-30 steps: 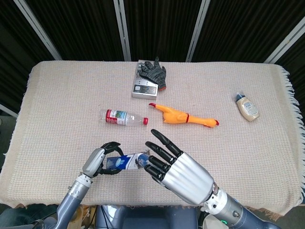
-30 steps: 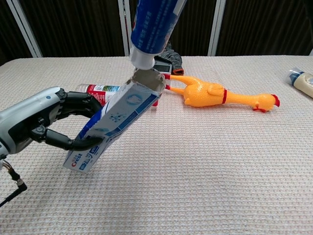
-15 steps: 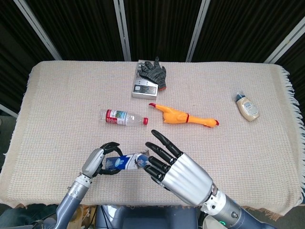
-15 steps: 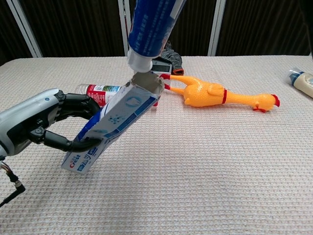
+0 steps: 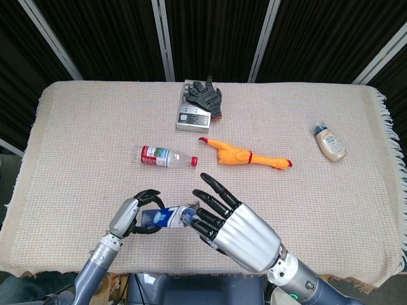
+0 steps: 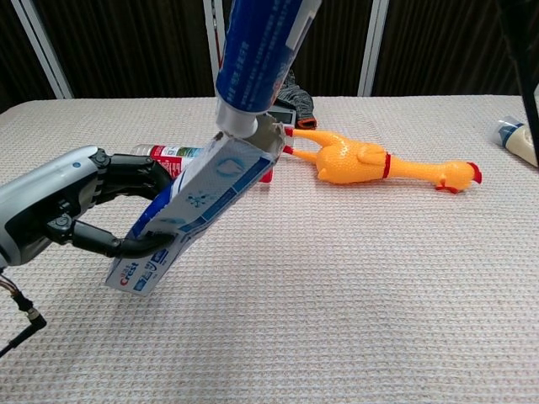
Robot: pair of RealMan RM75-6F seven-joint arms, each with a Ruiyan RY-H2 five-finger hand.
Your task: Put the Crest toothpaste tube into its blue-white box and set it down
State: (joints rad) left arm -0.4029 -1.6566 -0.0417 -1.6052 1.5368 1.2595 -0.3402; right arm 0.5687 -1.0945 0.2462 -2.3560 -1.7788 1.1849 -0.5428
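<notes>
My left hand grips the blue-white Crest box near its lower end, holding it tilted with the open mouth up and to the right. The blue toothpaste tube comes down from the top of the chest view, its white cap at the box's open mouth. In the head view my right hand covers the tube, fingers reaching toward the box that the left hand holds. The right hand's grip on the tube is hidden.
A water bottle lies behind the box, and a yellow rubber chicken lies to its right. A black glove rests on a grey device at the back. A cream bottle lies far right.
The tube's cap has shifted slightly left and down onto the box's open mouth. The left hand and box have moved a little to the left.
</notes>
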